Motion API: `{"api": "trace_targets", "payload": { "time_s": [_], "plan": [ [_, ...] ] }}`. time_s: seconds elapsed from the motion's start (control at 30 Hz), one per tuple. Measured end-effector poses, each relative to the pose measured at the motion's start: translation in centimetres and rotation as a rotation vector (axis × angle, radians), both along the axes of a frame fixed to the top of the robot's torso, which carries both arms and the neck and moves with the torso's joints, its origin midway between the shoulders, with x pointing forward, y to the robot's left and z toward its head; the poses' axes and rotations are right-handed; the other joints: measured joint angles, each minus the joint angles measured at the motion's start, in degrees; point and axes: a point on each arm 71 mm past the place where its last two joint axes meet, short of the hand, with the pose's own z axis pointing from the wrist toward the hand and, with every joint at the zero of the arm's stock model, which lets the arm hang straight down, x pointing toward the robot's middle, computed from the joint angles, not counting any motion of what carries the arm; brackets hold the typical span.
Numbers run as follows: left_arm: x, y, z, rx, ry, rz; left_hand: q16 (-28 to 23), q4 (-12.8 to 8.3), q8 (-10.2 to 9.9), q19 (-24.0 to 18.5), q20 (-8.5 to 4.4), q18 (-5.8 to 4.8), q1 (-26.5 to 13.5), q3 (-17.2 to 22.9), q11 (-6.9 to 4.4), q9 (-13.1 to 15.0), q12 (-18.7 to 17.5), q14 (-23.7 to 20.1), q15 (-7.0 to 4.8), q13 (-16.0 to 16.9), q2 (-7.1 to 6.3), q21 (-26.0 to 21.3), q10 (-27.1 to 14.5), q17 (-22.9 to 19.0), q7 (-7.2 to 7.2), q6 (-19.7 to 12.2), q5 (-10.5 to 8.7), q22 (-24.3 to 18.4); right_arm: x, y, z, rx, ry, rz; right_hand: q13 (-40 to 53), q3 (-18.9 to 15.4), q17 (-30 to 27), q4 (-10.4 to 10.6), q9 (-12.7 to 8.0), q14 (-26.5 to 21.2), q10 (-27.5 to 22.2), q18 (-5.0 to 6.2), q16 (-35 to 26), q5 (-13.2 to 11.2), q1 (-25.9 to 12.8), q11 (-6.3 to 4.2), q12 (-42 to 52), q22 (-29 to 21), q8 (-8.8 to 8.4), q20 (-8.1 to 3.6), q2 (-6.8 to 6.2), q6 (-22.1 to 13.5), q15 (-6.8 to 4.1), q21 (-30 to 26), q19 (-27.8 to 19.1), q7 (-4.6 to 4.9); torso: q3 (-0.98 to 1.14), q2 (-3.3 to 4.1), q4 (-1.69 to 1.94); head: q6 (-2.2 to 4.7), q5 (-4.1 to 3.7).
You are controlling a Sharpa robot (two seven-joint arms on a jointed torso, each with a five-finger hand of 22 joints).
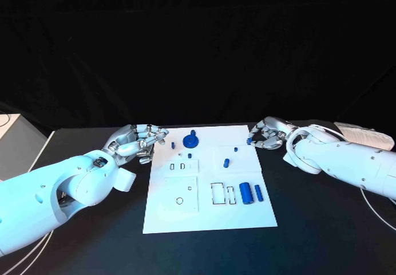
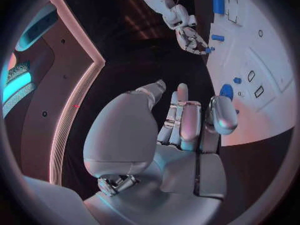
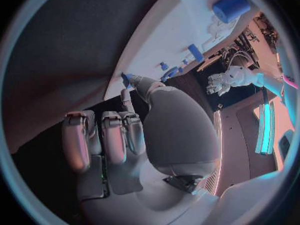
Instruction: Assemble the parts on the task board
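Both hands at the board's far corners, parts spread over the board.

Board (image 1: pixel 206 217) lies mid-surface (image 1: pixel 321 235). Left hand (image 1: pixel 136 142) sits just off the far left corner, fingers loosely curled, holding nothing. Right hand (image 1: pixel 268 134) at the far right edge pinches a small blue peg (image 1: pixel 248 140) between its fingertips. Round blue part (image 1: pixel 192 140) stands near the far edge; large cylinder (image 1: pixel 245 193) and slim one (image 1: pixel 258 193) lie side by side toward the near right.
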Motion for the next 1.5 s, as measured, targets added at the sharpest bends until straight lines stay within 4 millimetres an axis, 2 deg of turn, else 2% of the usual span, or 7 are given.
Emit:
{"api": "trace_targets", "payload": {
  "time_s": [0.33,0.53,1.5],
  "plan": [
    [0.0,0.02,-0.01,0.001,0.001,0.0,0.0,0.0,0.0,0.0,0.0,0.0,0.0,0.0,0.0,0.0,0.0,0.0,0.0,0.0,0.0,0.0,0.0,0.0,0.0,0.0,0.0,0.0,0.15,0.19,-0.05,-0.007,0.001,-0.003,0.0,0.0,0.0,0.0,0.0,0.0,0.2,0.0,0.0,-0.3,0.0,-0.2,0.0,0.0,0.0,0.0,0.0,0.0,0.0,0.0,0.0,0.0,0.0,0.01,-0.01,-0.15,0.14],
    [0.0,0.07,0.0,0.001,0.001,0.001,0.0,0.0,0.0,0.0,0.0,0.0,0.0,0.0,0.0,0.0,0.0,0.0,0.0,-0.1,0.0,0.0,0.0,0.0,0.0,0.0,0.0,0.0,0.24,0.12,-0.07,-0.011,0.001,-0.01,0.0,0.0,0.0,0.0,-0.2,0.0,0.2,0.0,0.0,-0.8,-0.3,-0.2,0.0,0.0,-0.55,0.0,-0.33,-0.7,0.0,0.0,0.0,0.65,0.0,0.01,-0.01,-0.23,0.15],
    [-0.05,0.1,-0.01,0.004,0.006,0.0,0.0,0.0,0.0,0.2,-0.21,0.0,0.0,0.0,0.0,0.0,0.0,0.0,0.0,-0.2,0.0,0.0,0.0,0.0,0.0,0.0,0.0,0.0,0.79,0.75,-0.14,-0.019,-0.004,-0.016,0.0,0.0,0.0,0.0,-0.4,0.0,0.2,0.0,0.0,-1.0,-0.3,-0.2,0.0,0.0,-0.89,0.0,-0.32,-1.3,0.01,0.0,0.0,0.85,-0.01,-0.03,-0.01,-0.36,0.26]
  ]
}}
